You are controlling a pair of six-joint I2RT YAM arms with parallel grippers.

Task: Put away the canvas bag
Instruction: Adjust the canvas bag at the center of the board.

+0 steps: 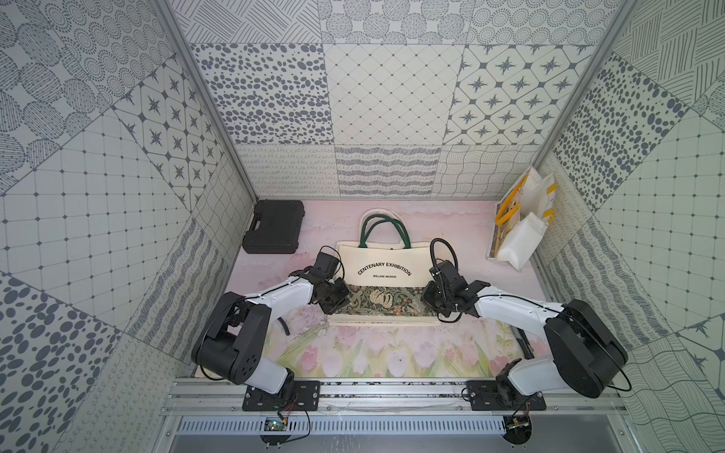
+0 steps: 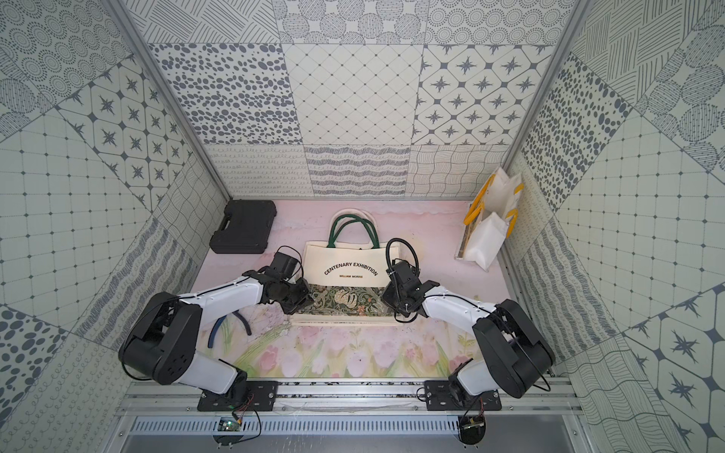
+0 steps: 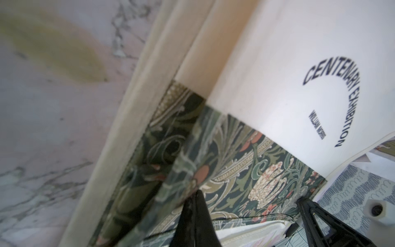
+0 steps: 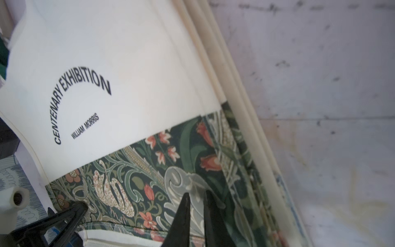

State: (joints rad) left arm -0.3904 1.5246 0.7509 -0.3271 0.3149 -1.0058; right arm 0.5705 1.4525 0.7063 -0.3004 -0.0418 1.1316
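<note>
Cream canvas bag with green handles and a floral band (image 1: 376,270) — flat mid-table, pinched at both side edges.
The left gripper (image 1: 333,304) is pressed together on the band's left fold and the right gripper (image 4: 197,210) nips the right fold — matched grips, likely to fold the band over in place.

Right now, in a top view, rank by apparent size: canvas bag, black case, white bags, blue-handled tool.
1. canvas bag
2. white bags
3. black case
4. blue-handled tool, partly hidden
</note>
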